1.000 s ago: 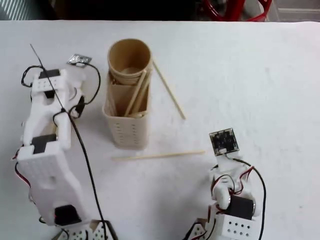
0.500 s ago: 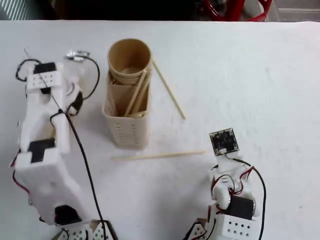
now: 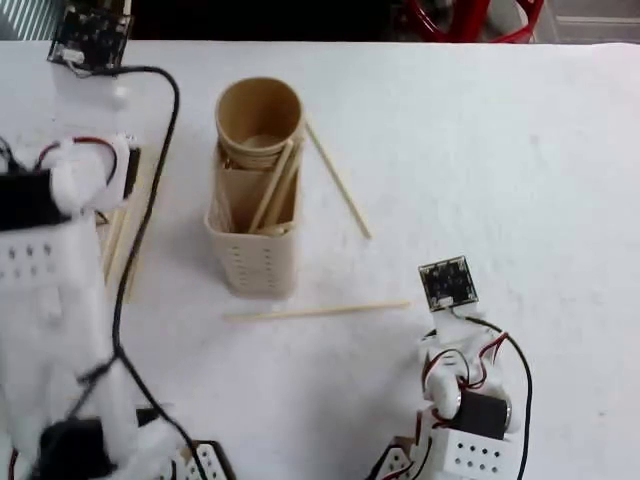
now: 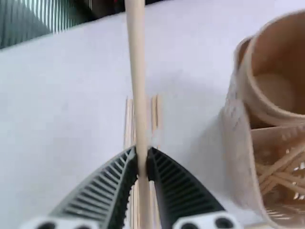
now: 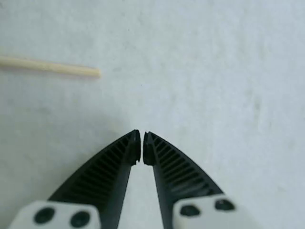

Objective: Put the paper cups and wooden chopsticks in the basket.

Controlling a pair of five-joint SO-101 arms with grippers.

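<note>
Two white arms are working at a white table (image 3: 520, 150) whose far edge is meeting a dark strip of room, where a red frame (image 3: 470, 18) is showing. The left arm (image 3: 50, 300) is rising over the table's left edge. The left gripper (image 4: 142, 157) is pinching a wooden chopstick (image 4: 135, 71) between its jaws, over several loose chopsticks (image 3: 122, 245) that are lying together just left of the basket (image 3: 255, 265). The basket is standing left of centre, well back from every edge. A stack of paper cups (image 3: 258, 115) is sitting in its far end, and leaning chopsticks (image 3: 275, 190) are resting in its near end. A slanted chopstick (image 3: 337, 180) is lying just beside its right side, and a crosswise chopstick (image 3: 318, 311) is lying just in front of it. From there the white tabletop is stretching to the right edge. The right arm (image 3: 460, 410) is sitting folded at the near edge. The right gripper (image 5: 142, 143) is pointing down at the surface near the crosswise chopstick's tip, with its jaws pressed almost together.
</note>
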